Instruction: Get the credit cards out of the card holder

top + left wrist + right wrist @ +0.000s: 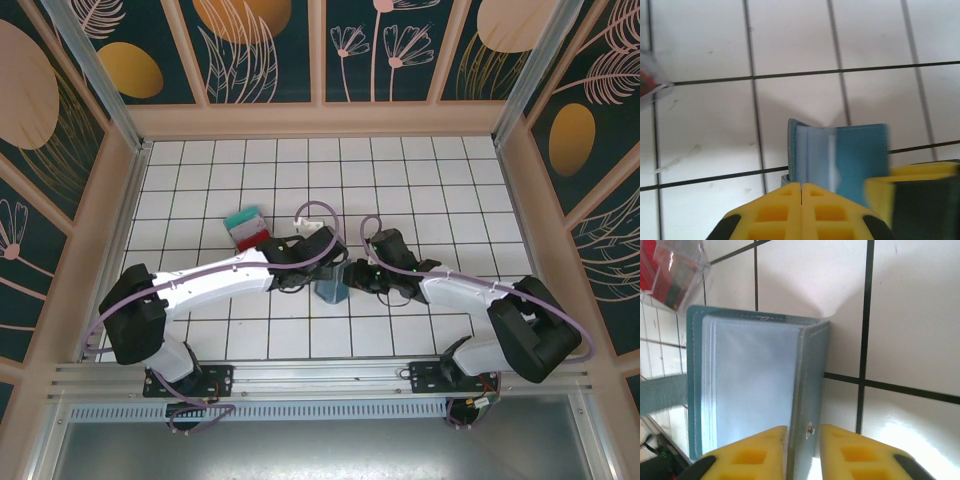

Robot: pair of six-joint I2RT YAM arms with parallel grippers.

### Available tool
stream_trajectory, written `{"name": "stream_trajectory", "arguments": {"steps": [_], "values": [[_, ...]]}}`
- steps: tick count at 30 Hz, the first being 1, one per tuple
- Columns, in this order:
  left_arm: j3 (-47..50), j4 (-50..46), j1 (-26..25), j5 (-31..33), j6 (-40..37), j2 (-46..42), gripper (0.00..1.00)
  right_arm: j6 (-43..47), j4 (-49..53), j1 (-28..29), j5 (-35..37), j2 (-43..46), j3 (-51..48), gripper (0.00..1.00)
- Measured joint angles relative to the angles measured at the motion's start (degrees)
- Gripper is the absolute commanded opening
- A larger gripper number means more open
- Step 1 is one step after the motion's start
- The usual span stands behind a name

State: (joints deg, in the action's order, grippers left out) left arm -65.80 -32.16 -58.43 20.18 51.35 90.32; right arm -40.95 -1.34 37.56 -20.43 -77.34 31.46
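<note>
**Two claws at the open card holder**

We see the slim teal-blue bifold card holder point(755, 385) near the middle of the white tiled tabletop point(420, 180), opened between the two claws, with its pale blue-grey inner leaves exposed. The right claw point(803, 432) is narrowed onto the cover flap beside the snap. The left claw point(801, 192) has its yellow fingers pressed together at the holder's near edge; we cannot tell whether a leaf is caught. A clear plastic box with red and teal parts lies apart, to the rear left.
</note>
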Motion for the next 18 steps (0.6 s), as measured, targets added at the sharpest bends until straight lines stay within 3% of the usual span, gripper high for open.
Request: {"name": "stream_trajectory", "arguments": {"steps": [2,6,9,11,12,18], "values": [[2.9,0.2,1.2,0.0,0.0,-1.3,0.00,0.0,0.6,-0.4,0.4,0.2,-0.1,0.00],[8.8,0.7,3.8,-0.4,0.3,-3.8,0.18,0.4,1.4,-0.5,0.7,0.2,-0.3,0.00],[11.7,1.7,4.7,-1.0,0.7,-4.7,0.52,0.4,1.4,-0.5,0.6,0.2,-0.3,0.00],[12.4,2.1,4.9,-1.8,1.2,-4.9,0.59,0.2,1.1,-0.5,0.6,0.0,-0.3,0.00],[12.5,2.4,4.9,-2.1,1.4,-5.0,0.68,0.1,1.0,-0.5,0.5,-0.1,-0.3,0.00],[13.5,8.3,4.9,-5.4,3.1,-7.8,0.62,-0.1,0.1,-0.5,0.4,-0.6,-0.7,0.00]]}}
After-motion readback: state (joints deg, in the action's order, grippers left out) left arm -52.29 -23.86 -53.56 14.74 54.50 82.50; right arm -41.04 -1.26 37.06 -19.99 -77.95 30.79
